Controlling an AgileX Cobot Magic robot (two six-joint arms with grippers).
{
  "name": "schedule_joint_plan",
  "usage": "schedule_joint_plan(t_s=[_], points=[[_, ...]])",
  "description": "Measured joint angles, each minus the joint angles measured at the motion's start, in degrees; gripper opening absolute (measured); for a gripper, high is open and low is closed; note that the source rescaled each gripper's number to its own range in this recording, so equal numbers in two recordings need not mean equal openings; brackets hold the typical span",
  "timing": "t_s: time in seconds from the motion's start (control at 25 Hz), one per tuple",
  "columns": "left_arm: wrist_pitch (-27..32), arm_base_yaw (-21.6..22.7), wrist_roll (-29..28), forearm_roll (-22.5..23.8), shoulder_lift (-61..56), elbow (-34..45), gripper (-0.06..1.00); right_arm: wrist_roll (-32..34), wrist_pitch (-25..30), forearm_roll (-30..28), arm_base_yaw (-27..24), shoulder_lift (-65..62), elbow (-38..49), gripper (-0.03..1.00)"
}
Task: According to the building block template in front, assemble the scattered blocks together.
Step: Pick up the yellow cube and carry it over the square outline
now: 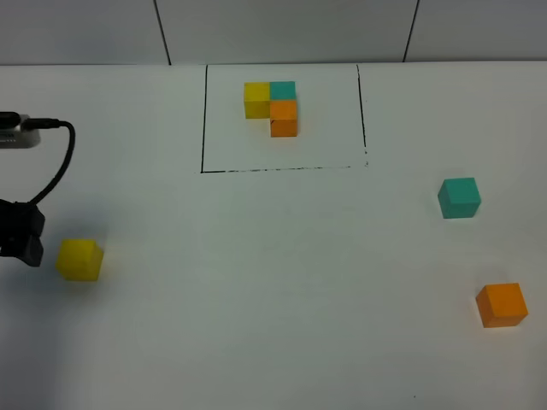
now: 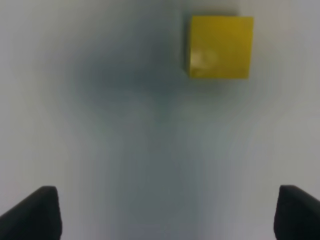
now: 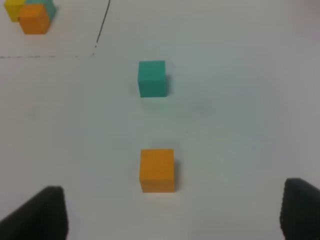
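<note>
Since the yellow cube (image 1: 79, 259) is lying unassembled, we are poising the left end effector (image 2: 165, 212) near it, wide open, empty; right end effector (image 3: 172, 212) likewise.

Yel. cube (image 1: 80, 259), teal cube (image 1: 459, 197), orng cube (image 1: 502, 304): all 3 smooth, matt; table (image 1: 273, 299) matt.
</note>
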Motion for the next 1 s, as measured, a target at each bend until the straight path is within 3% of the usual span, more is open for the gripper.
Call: schedule_joint_plan(t_s=[0.68,1.0], points=[[-12.3,-2.3,-0.4,-1.9,14.3,-0.1,0.98,0.0,0.0,0.0,0.0,0.0,0.0,0.72],[-15.0,-2.7,-0.4,-1.9,17.9,-0.1,0.98,0.0,0.0,0.0,0.0,0.0,0.0,0.72]])
